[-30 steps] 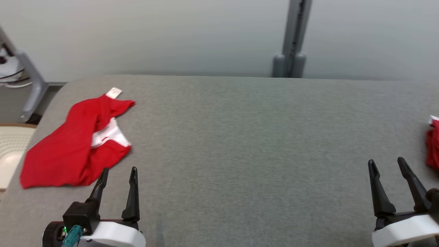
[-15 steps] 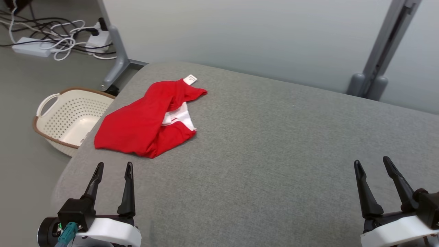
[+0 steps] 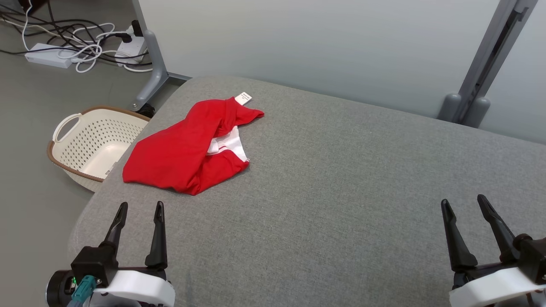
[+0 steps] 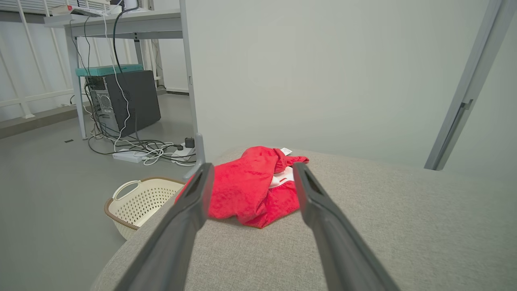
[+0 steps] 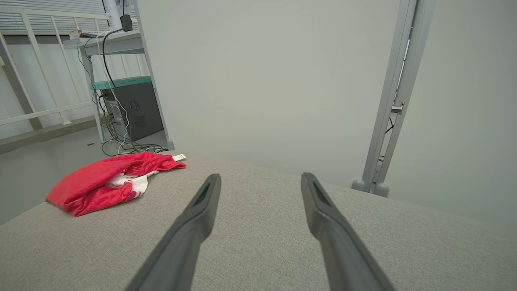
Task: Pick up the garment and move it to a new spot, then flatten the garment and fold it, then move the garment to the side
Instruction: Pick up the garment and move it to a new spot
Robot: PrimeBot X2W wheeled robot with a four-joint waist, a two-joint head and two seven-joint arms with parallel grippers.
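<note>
1. The left gripper [image 3: 141, 204] hangs over the near-left corner of the table [image 3: 341, 192]. Its fingers are spread with nothing between them, tips aimed up the table.
2. The right gripper [image 3: 463, 199] hangs over the near-right part, fingers likewise spread and empty, with bare grey fabric under and ahead of it.
3. The table top is padded grey cloth with a rounded left edge. Open surface runs between the two grippers and across the whole middle and right.
4. The garment [image 3: 179, 153], red and crumpled, lies on the left part of the table, ahead of the left gripper and apart from it. Its broad near end sits close to the left edge.
5. Its long axis runs diagonally, from that broad end near the left edge up toward the far middle. A white band [image 3: 228, 145] shows along its right side.
6. The narrower end, with a small white label [image 3: 243, 98], points toward the far edge.
7. A perforated cream basket [image 3: 91, 136] stands on the floor just beside the left edge, lower than the table top.
8. Beyond it, a grey post foot [image 3: 155, 72] stands by the far-left corner, with tangled cables and power strips [image 3: 76, 47] on the floor behind.
9. A pale wall panel [image 3: 320, 42] closes off the far edge, with a second grey post [image 3: 482, 68] at the far right.
</note>
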